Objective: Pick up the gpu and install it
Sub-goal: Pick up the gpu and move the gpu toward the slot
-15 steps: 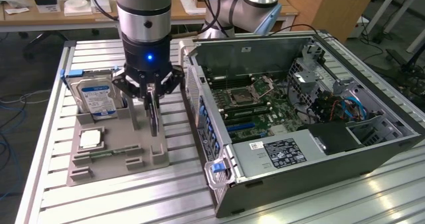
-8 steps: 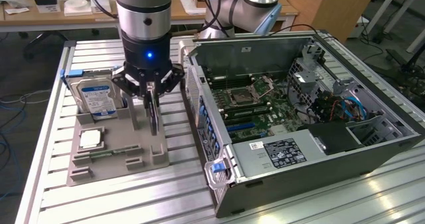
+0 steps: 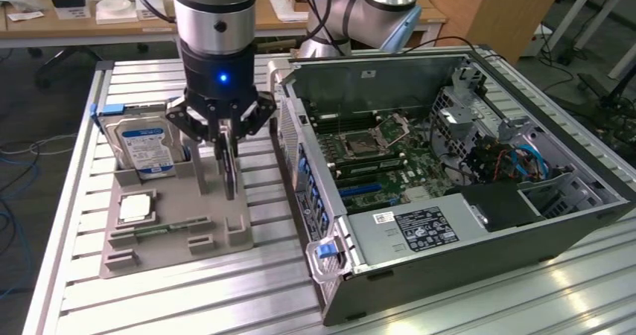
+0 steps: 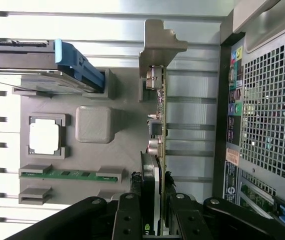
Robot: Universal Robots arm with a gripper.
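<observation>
Clamping the gpu (image 4: 161, 107) on edge between the narrowed fingers (image 4: 127, 217) of the claw (image 3: 229, 143), just beside the open computer case (image 3: 447, 179) and outside its vented port panel. Gripping the card at its fan end, with the silver bracket (image 4: 160, 42) at the far end from the claw and running alongside the case. Holding it upright over the gray tray (image 3: 164, 254) lying next to the case on the slatted metal table (image 3: 497, 305); not telling whether sitting in the tray's slot or lifting clear of it. Sharing that tray with a hard drive (image 3: 146, 147) in a blue frame, a square chip (image 3: 134, 207) and a green memory stick (image 3: 164, 229), all resting farther from the case than the gpu.
</observation>
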